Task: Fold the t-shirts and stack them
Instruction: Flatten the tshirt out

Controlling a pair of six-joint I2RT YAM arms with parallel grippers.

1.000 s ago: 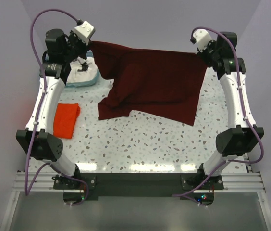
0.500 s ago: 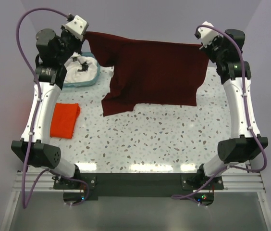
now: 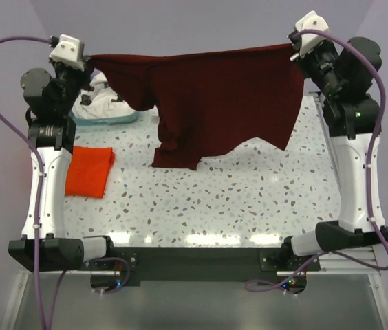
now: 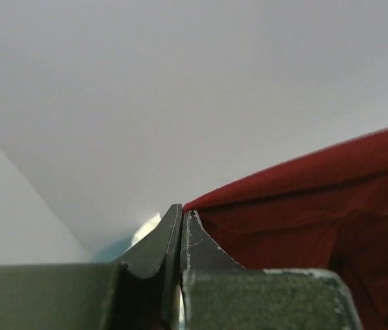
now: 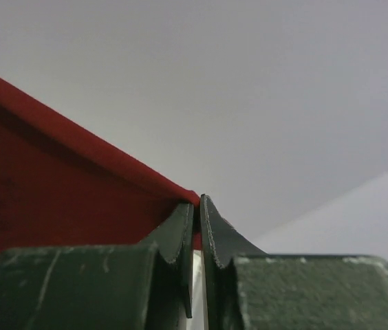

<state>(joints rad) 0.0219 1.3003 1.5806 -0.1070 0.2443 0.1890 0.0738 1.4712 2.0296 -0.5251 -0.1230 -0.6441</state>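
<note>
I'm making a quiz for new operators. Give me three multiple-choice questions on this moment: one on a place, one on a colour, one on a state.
1. Where is the white shirt? A in the basket; B hanging in the air; C on the floor.
2. What colour is the folded shirt on the table? A white; B orange-red; C blue.
3. The maroon shirt is: A folded; B heaped up; C held up, spread out.
Answers: 1A, it sits bunched there; 2B, it is bright orange-red; 3C, the left gripper and right gripper each pinch a top corner.
</note>
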